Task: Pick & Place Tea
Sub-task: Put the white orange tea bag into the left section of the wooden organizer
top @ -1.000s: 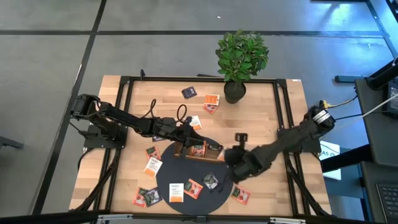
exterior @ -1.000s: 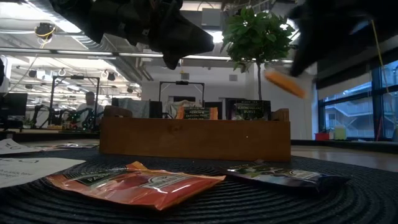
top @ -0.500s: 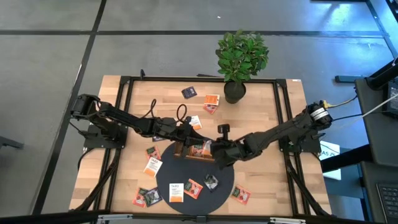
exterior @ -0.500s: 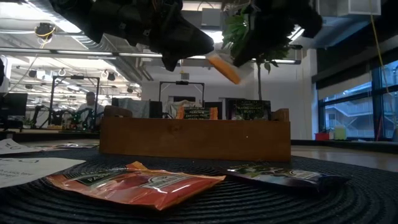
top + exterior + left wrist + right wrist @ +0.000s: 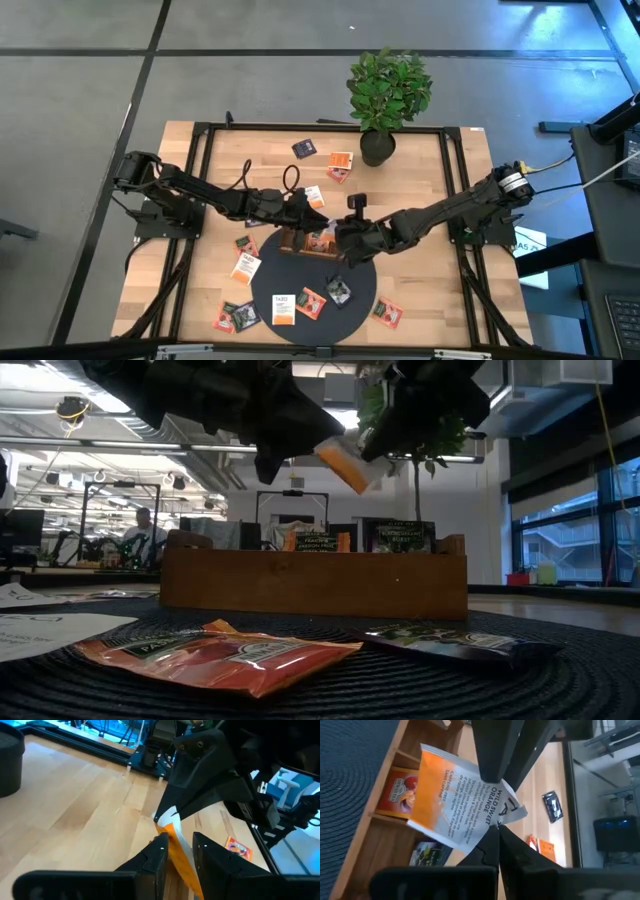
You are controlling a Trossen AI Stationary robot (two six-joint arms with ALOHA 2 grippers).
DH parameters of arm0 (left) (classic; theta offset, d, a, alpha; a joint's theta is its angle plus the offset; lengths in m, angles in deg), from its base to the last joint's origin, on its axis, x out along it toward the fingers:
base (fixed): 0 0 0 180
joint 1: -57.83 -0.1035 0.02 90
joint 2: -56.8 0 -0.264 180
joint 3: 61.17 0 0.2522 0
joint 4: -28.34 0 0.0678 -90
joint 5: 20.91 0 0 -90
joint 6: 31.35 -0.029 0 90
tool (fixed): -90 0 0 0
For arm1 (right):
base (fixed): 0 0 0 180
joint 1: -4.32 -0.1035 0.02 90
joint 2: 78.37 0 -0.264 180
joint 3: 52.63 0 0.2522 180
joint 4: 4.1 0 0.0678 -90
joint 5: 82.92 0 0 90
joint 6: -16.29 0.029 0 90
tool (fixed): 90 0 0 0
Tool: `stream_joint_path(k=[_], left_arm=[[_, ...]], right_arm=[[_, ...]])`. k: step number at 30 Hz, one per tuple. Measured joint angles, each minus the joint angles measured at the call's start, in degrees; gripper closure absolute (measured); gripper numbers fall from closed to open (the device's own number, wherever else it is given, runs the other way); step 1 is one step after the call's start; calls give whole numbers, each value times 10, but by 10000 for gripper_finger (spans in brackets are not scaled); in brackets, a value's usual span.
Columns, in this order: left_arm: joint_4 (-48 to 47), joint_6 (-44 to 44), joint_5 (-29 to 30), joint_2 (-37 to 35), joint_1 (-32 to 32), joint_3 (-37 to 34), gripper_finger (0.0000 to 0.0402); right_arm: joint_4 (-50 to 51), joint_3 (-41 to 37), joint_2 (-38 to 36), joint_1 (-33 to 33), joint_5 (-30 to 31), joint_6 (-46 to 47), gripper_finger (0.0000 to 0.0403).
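Note:
An orange-and-white tea sachet (image 5: pixel 447 802) hangs in the air above the brown wooden tray (image 5: pixel 290 247), also showing in the low view (image 5: pixel 342 465). My right gripper (image 5: pixel 496 836) reaches in from the table's right (image 5: pixel 340 236) and is shut on it. My left gripper (image 5: pixel 179 851) comes from the left over the tray's far edge (image 5: pixel 314 212). It is open, with one finger on each side of the sachet's orange part (image 5: pixel 175 842). An orange sachet (image 5: pixel 397 792) and a dark one (image 5: pixel 427 852) stand in the tray's compartments. My right gripper pinches the sachet's white end (image 5: pixel 506 815) between its two fingers. The sachet is lifted clear above the tray, tilted, its orange end pointing away from the fingers. My left gripper has its fingers (image 5: pixel 155 857) astride the orange part; whether they touch it, I cannot tell.
The tray stands on a round dark mat (image 5: pixel 265 285). More sachets lie on the mat (image 5: pixel 284 308), (image 5: pixel 340 291) and on the wooden table (image 5: pixel 245 268), (image 5: pixel 388 313), (image 5: pixel 340 160). A potted plant (image 5: pixel 378 145) stands at the far edge.
My right gripper, carrying the orange sachet, has swung from over the mat's right side toward the table's left and far edge. It now holds the sachet over the tray, between my left gripper's fingers.

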Motion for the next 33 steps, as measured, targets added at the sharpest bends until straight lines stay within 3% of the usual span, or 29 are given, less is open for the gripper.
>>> stream_joint_path(k=[13,20,33], left_arm=[[-1,-21,0,0,0,0,329],[-2,-37,-8,0,-1,0,350],[-35,-96,17,0,0,1,325]], right_arm=[[-20,0,0,0,0,-10,399],[-9,1,-1,7,10,44,399],[26,1,-1,9,8,168,399]])
